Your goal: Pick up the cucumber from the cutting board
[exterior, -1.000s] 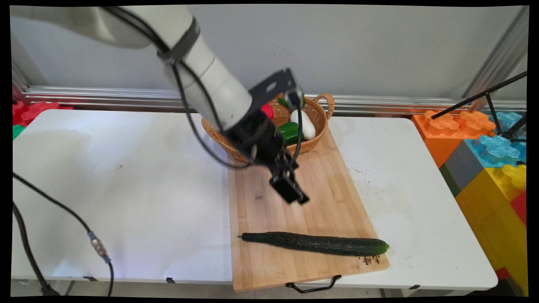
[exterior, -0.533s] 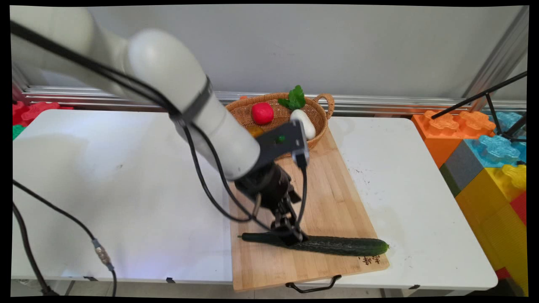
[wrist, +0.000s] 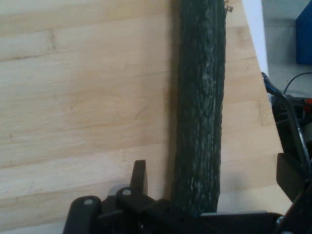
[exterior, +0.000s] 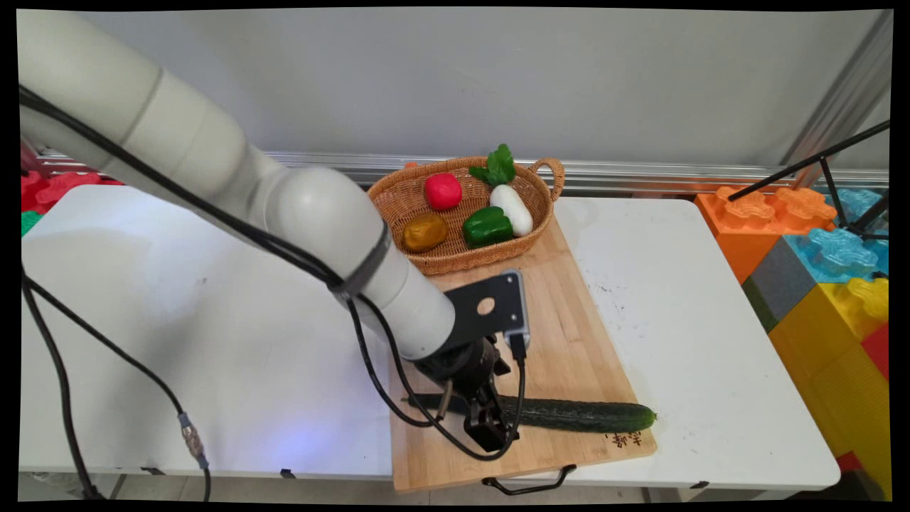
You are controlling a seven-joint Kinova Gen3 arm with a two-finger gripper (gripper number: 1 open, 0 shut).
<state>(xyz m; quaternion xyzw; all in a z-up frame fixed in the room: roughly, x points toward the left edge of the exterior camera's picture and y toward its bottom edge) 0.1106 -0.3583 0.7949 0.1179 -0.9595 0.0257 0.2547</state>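
A long dark green cucumber lies across the near end of a wooden cutting board. My gripper is down at the cucumber's left part, near its stem end. In the hand view the cucumber runs up the picture over the board. The gripper is open around it: one finger stands just left of the cucumber with a small gap. The other finger is to the right of the cucumber, near the picture's right edge.
A wicker basket at the board's far end holds a red tomato, a potato, a green pepper and a white radish. Big toy blocks stand at the right. Black cables hang at left.
The arm has swung down and toward the near edge of the board, uncovering the basket. The gripper went from above the board's middle to low over the cucumber.
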